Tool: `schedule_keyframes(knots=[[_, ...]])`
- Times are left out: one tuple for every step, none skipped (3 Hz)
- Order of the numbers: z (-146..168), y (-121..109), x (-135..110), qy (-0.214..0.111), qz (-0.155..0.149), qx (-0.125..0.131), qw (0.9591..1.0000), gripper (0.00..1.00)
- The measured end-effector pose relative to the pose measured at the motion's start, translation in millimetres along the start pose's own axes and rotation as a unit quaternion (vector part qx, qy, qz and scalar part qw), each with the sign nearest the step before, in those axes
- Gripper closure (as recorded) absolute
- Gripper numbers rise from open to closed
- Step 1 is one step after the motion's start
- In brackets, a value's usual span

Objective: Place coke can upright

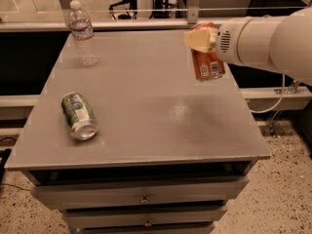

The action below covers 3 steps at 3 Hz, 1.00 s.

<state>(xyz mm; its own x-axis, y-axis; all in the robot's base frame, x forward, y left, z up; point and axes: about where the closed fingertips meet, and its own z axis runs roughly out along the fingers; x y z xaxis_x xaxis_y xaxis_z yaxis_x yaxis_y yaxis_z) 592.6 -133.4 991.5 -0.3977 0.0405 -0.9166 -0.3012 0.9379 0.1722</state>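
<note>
We see the cream 2-finger gripper (201, 39) grasping 1 orange-red aluminium coke can (208, 65), roughly upright, over the matte grey table (146, 130).

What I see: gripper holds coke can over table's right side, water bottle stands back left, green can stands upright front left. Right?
No: the camera view shows the green can lying on its side, not upright. The gripper holds the coke can over the table's right side; the water bottle stands back left.
</note>
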Motion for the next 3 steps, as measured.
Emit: schedule_keyframes(knots=[[11.8,10.2,-17.7,-0.041,0.005,-0.020,0.9989,1.00],[33.3,-7.7,-32.7,-0.084,0.046,-0.038,0.9947,1.00],[43.9,-59.5,-36.5,-0.124,0.078,-0.047,0.9881,1.00]])
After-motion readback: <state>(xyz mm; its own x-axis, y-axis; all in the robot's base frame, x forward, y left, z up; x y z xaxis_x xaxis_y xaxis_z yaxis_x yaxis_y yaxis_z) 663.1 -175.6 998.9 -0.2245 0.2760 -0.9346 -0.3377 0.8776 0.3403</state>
